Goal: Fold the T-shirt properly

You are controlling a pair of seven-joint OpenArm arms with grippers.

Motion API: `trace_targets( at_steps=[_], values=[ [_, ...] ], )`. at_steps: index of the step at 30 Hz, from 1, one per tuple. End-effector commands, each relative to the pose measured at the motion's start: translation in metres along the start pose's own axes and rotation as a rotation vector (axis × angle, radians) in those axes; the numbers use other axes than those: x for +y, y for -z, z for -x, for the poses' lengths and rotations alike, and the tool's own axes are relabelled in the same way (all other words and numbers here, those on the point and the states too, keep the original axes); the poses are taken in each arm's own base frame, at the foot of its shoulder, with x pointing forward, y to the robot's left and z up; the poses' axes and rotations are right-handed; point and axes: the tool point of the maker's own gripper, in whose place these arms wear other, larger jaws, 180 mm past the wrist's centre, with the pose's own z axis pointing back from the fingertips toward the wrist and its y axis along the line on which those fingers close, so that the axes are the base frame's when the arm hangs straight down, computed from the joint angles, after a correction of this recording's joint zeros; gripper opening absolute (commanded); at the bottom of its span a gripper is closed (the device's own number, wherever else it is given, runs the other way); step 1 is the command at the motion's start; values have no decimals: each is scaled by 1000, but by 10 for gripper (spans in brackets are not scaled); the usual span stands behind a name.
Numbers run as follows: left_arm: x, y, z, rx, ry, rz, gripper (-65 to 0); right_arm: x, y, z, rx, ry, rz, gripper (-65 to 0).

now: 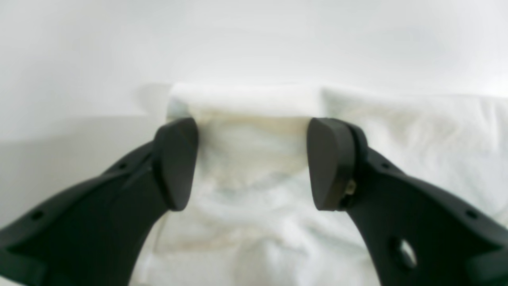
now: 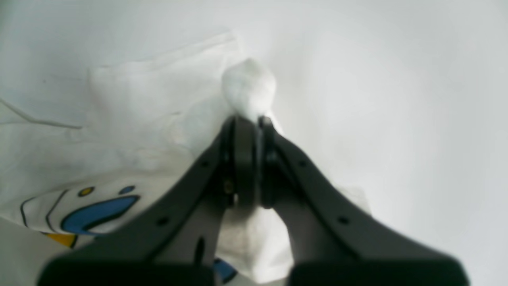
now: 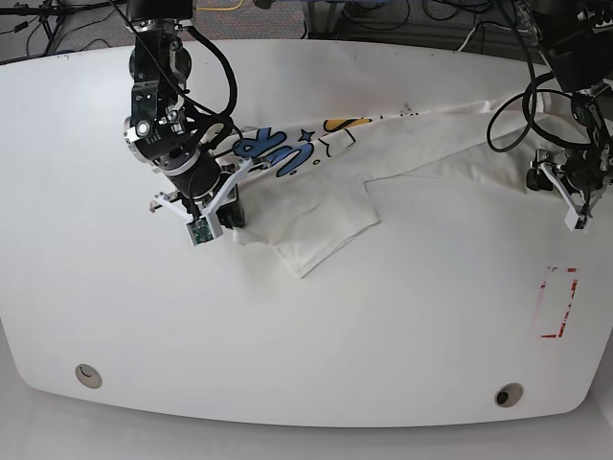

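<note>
The T-shirt [image 3: 330, 192] lies stretched across the upper middle of the white table [image 3: 306, 326], running from the arm on the base view's left to the arm on its right. Its printed side, with blue and yellow bubble letters and a small star, shows near the left end; a plain white flap folds down toward the table's middle.

Right gripper [image 2: 250, 159]: jaws pressed together on a bunched knob of white cloth that pokes out past the fingertips. Blue and yellow print shows beside it in the right wrist view.

Left gripper [image 1: 252, 163]: jaws set wide apart, one either side of a rolled white edge of the shirt. Whether the pads touch the cloth cannot be told from the blurred left wrist view.

A red outlined rectangle [image 3: 558, 303] is marked on the table near its right edge, well apart from the shirt. No containers stand on the table.
</note>
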Motion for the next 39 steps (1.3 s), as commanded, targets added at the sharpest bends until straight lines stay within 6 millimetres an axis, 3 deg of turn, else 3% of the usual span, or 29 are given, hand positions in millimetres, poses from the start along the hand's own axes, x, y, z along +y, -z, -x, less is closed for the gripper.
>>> trace_targets(
  at_steps=[1,19,39],
  values=[
    [11,-6,-10,-24,-2,-20,-244,-2,-3,-16,-55,-5,4,-643],
    [21,2,-10,10,-22,-12,-248,-1,-4,-12,-46,0,-4,-641],
    [28,-4,-17,-7,5,-64,-242,3,-6,-7,-38,3,-11,-638]
  ],
)
